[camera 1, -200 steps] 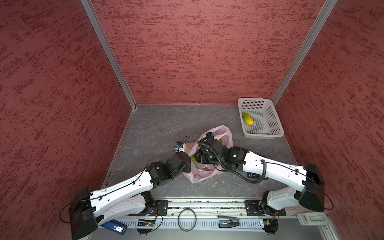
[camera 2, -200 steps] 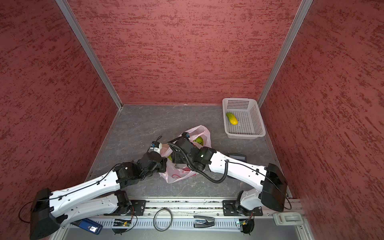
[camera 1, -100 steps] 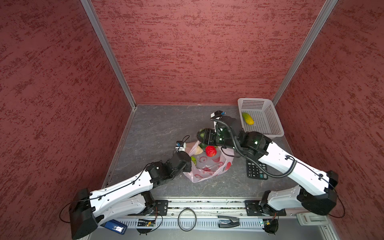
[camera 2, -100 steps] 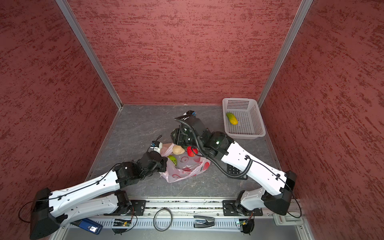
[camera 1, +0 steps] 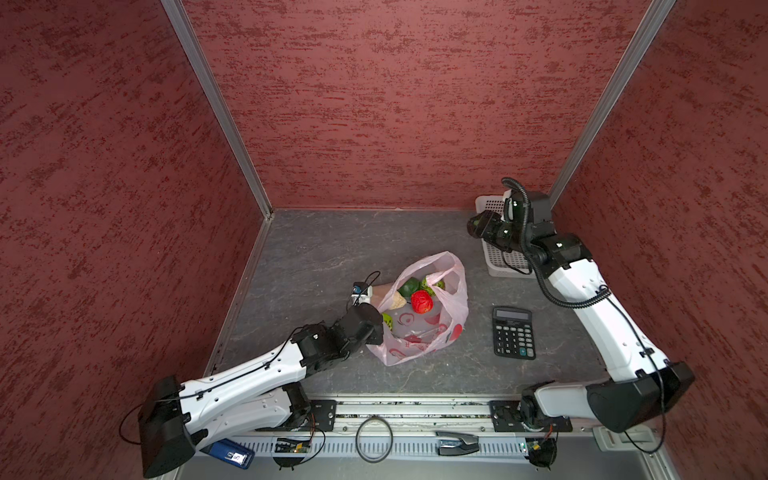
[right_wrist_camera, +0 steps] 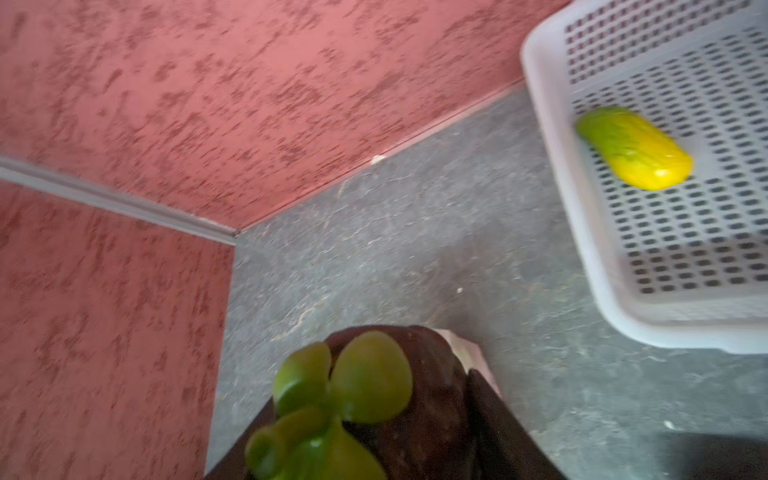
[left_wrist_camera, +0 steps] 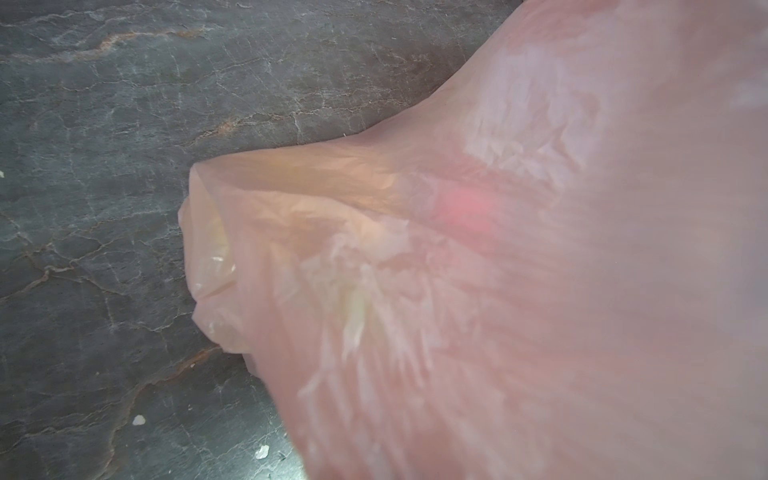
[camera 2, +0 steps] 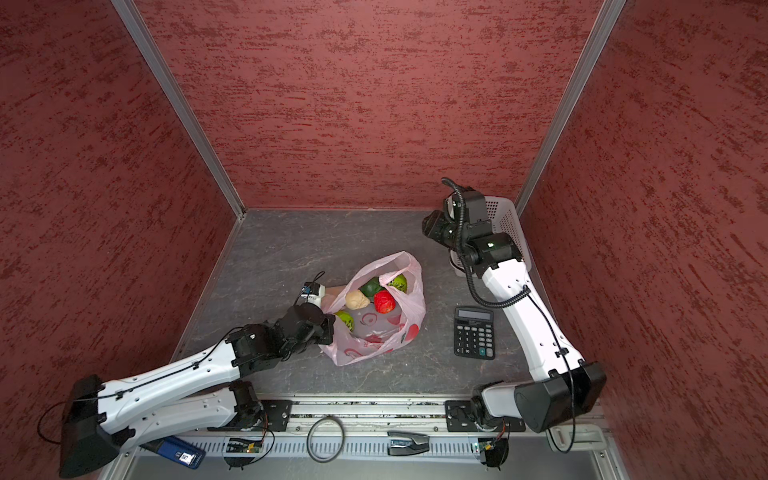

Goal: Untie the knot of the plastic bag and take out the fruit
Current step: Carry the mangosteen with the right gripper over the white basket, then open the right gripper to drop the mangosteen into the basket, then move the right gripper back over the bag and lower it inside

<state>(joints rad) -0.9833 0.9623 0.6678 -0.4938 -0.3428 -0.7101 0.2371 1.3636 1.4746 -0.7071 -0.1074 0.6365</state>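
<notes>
Right claw (camera 1: 482,226), half-closed round a dark purple fruit (right_wrist_camera: 432,386), has swung from the plastic bag (camera 1: 419,336) to just beside the basket (camera 1: 505,266); release likely follows. Left claw (camera 1: 376,326), fully closed, pins the bag's rim, with the remaining fruit (camera 1: 422,301) beside it.

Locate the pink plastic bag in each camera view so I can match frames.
In a top view: plastic bag mid-floor, mouth open, left of the calculator.
In a top view: plastic bag at the same mid-floor spot beside the calculator.
Left wrist: plastic bag fills most of the picture, close up and blurred.
Right wrist: not in it.
Shared landmark: the grey veined tabletop, seen in all four views.
</notes>
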